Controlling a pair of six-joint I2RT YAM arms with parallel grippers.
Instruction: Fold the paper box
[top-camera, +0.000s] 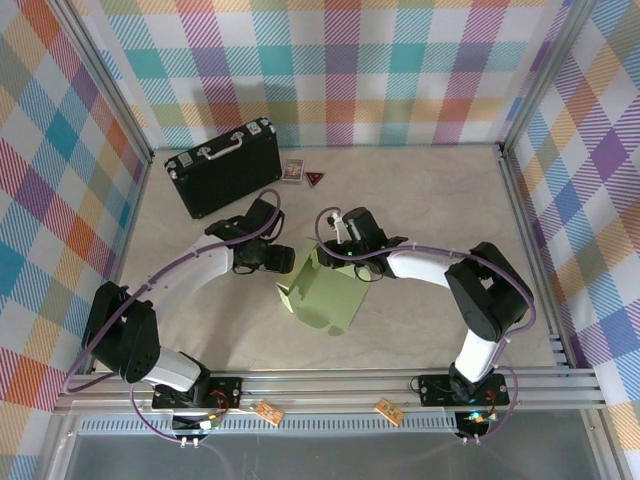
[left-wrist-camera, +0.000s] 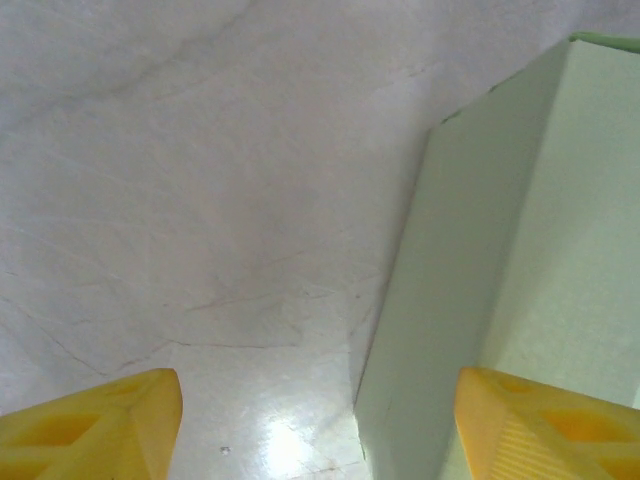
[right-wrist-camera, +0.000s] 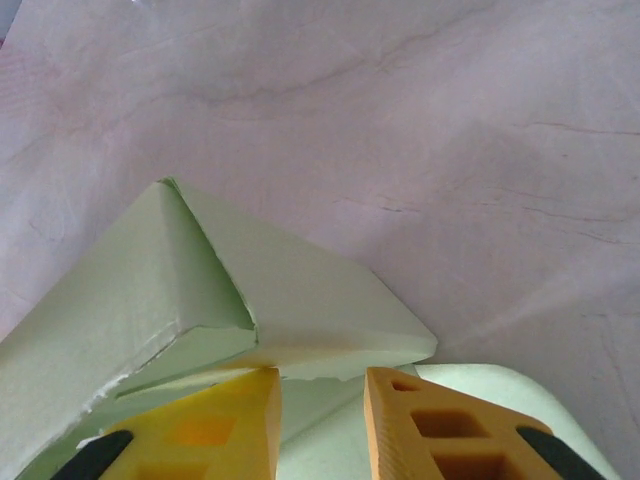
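Judged about midway on the box (top-camera: 322, 296): no longer a flat sheet, with one side wall stood up and a corner flap creased into a peaked fold, yet nowhere near a closed shape. Left to do, by the look of it: raising the other walls, tucking the flaps in, locking the corners so that the form holds by itself. Sits on the table (top-camera: 440, 200) directly ahead of both sets of jaws, raised end toward them, flat round-cornered panel trailing off on the side away from them. Lies well apart from the black case (top-camera: 225, 168) beyond the left arm. Holds nothing in the left gripper (left-wrist-camera: 318, 420): jaws spread wide and released, mostly bare table in the gap, with an upright pale-green wall rising just inside one finger (left-wrist-camera: 545, 425), near it or perhaps brushing it, impossible to say which. Shows the right gripper (right-wrist-camera: 322, 405) set narrow, a slim slit left between the pads, tips up against the lower edge of the peaked flap, more card lying flat beneath them. Cannot tell whether pinching that edge or merely resting at it, since thin card alone would hardly fill such a slit. Seems poised to press the flap inward against the wall, with the wide jaws opposite free to steady or catch it
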